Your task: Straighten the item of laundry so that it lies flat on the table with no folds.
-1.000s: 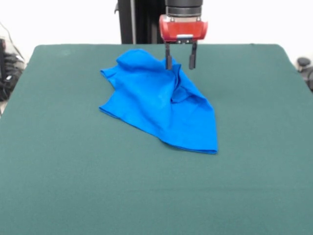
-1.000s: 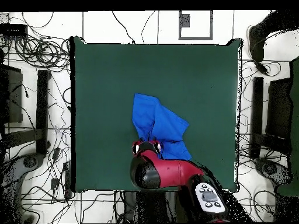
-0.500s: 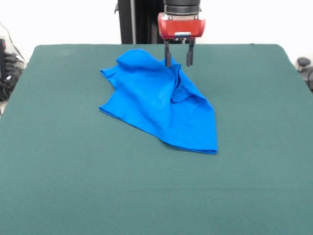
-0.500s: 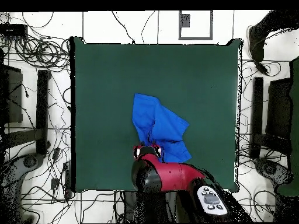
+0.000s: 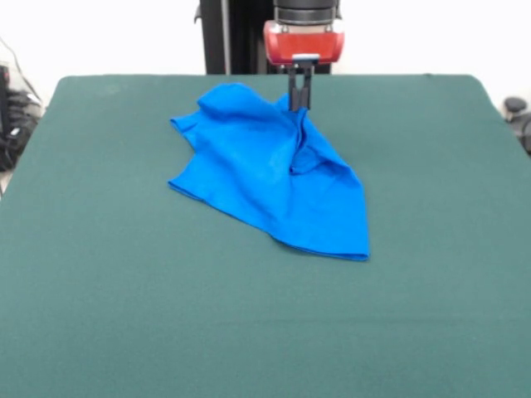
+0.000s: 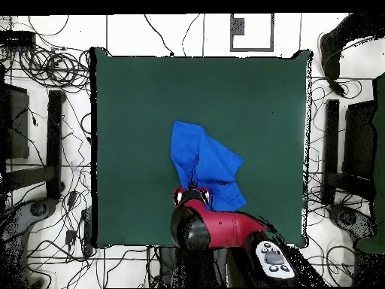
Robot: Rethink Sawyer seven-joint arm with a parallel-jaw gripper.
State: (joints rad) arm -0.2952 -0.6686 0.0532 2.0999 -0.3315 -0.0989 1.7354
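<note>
Lying crumpled on the table (image 5: 99, 315), the shirt (image 5: 274, 178) sits toward the far side in the front view, bunched along its far edge with a raised ridge running down its middle and one flat corner pointing toward the near edge. The gripper (image 5: 299, 101) stands at the shirt's far edge with its fingers brought together; they appear to pinch the top of that ridge, though contact cannot be confirmed.

Overhead view: the shirt (image 6: 204, 165) lies near the table's (image 6: 135, 98) centre, and the gripper (image 6: 193, 194) overlaps the shirt's lower edge.

Assessment: the fabric looks thin, light and limp; it will drape and drag rather than slide. Hems or corners offer the soundest hold.
</note>
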